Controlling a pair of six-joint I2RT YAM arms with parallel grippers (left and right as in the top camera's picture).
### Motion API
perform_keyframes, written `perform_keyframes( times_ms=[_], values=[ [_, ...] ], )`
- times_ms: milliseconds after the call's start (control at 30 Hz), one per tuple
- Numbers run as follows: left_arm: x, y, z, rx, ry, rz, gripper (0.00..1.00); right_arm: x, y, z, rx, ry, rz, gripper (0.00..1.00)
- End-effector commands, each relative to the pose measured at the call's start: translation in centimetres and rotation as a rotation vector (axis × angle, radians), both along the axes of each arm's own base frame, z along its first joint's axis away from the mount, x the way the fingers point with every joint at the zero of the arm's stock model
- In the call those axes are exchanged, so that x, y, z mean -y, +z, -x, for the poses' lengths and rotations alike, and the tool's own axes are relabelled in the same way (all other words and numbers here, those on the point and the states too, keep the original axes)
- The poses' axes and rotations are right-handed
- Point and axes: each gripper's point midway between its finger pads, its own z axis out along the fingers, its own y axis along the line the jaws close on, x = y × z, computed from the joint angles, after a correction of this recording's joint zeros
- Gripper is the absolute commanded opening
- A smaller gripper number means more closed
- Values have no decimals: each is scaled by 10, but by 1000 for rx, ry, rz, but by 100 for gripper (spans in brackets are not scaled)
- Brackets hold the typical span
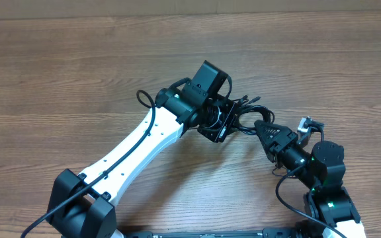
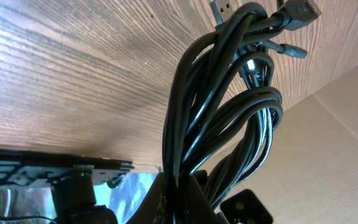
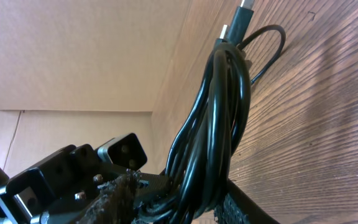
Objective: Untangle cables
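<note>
From overhead we see only a few loops of the cables [image 1: 246, 104]; the rest hides under the left gripper [image 1: 222, 124] and its wrist camera [image 1: 209, 80]. In the left wrist view the cables' lower end runs off the bottom edge, and two plugs [image 2: 224, 7] (one silver-tipped) are cut by the top. In the right wrist view the right gripper [image 3: 183, 206] is a blur at the bottom edge; we cannot tell whether it pinches the cables.

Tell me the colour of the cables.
The cables are black; the left wrist view shows it best.
</note>
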Motion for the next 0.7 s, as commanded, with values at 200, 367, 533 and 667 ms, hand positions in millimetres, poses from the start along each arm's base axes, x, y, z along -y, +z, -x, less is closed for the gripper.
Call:
perform_keyframes(
  times_ms=[200, 367, 533, 667],
  values=[
    [5, 18, 1, -67, 95, 45, 4, -6, 13, 1, 38, 36, -9, 41],
    [6, 19, 1, -95, 123, 49, 4, -6, 13, 1, 39, 36, -9, 27],
    [7, 19, 3, -118, 132, 58, 4, -6, 13, 1, 38, 37, -9, 23],
    [7, 20, 2, -124, 139, 62, 4, -6, 13, 1, 38, 36, -9, 23]
  ],
)
